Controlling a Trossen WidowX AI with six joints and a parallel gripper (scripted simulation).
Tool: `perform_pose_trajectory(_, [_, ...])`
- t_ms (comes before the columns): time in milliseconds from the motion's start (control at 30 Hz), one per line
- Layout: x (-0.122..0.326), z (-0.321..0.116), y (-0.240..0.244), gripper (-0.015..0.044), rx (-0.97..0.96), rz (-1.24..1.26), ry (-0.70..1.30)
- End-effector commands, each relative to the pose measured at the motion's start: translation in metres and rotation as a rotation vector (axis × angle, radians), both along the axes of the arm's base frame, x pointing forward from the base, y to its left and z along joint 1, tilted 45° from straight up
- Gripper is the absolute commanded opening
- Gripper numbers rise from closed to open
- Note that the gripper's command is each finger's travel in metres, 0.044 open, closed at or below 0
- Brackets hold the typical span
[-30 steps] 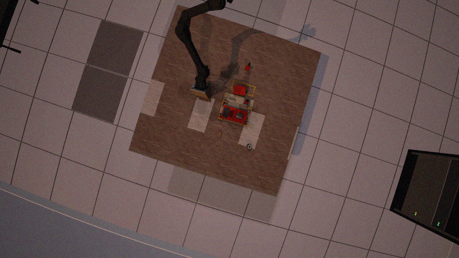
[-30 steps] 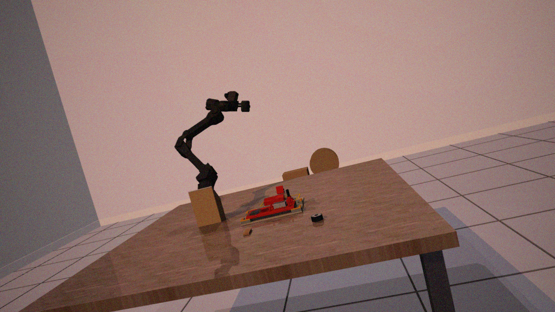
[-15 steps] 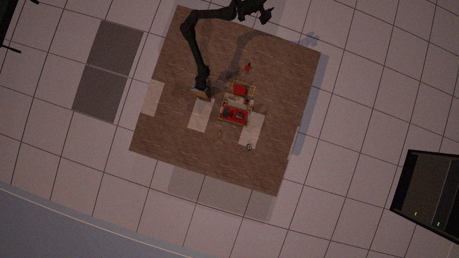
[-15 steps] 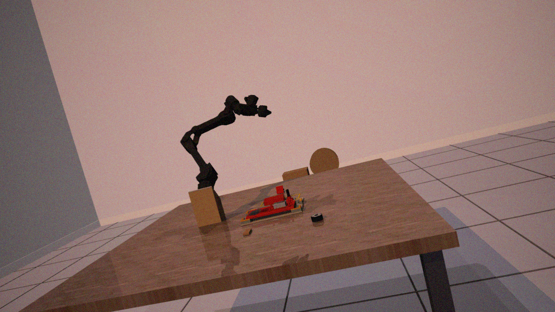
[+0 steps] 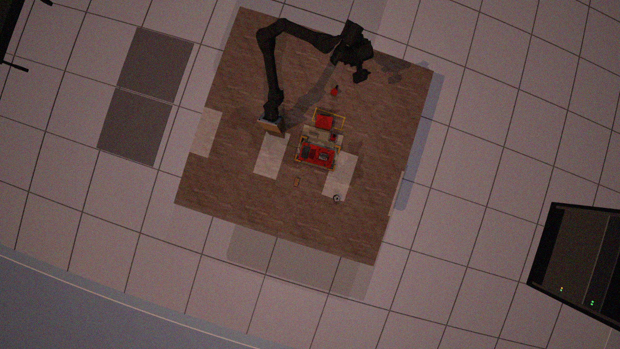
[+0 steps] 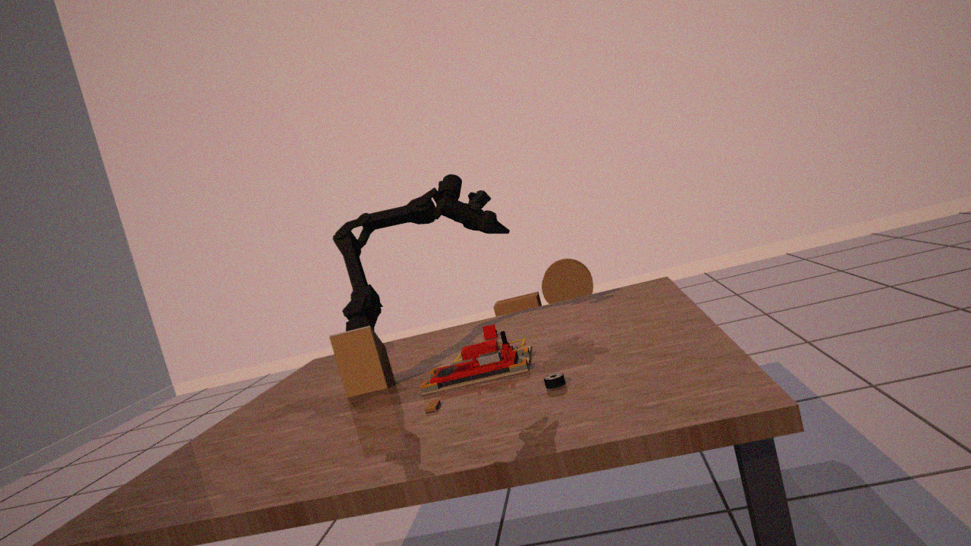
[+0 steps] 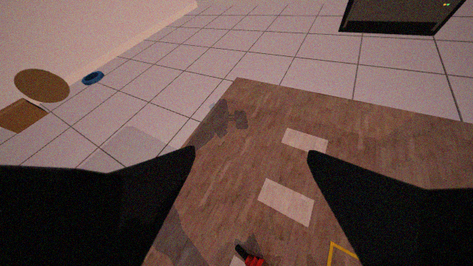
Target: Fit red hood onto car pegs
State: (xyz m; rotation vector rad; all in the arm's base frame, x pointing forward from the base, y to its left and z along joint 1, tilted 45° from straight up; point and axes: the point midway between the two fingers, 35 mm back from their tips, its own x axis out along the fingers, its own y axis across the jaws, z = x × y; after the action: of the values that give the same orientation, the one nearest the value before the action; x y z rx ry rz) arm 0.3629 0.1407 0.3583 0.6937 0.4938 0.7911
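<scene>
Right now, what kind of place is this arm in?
Probably a robotics lab: a tiled room with an arm on a wooden table and a dark cabinet.

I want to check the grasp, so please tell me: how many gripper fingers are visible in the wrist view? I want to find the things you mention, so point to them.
2: one finger (image 7: 148,185) at the image's left, the other finger (image 7: 373,199) at its right, standing apart. None seems hidden.
</scene>
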Motion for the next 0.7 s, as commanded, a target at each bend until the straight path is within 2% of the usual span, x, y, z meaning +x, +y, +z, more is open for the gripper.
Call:
perform_pose_trajectory(0, [0.011,-0.061,-0.005,0.044,-0.103,0.008,0.119])
perform_pose_trajectory(333, [-0.009,-0.193,-0.018,0.044,-0.32,0.133,0.394])
perform_pose_trajectory(667, [-0.081,-0.293,-0.03,0.044,-0.443,0.398,0.69])
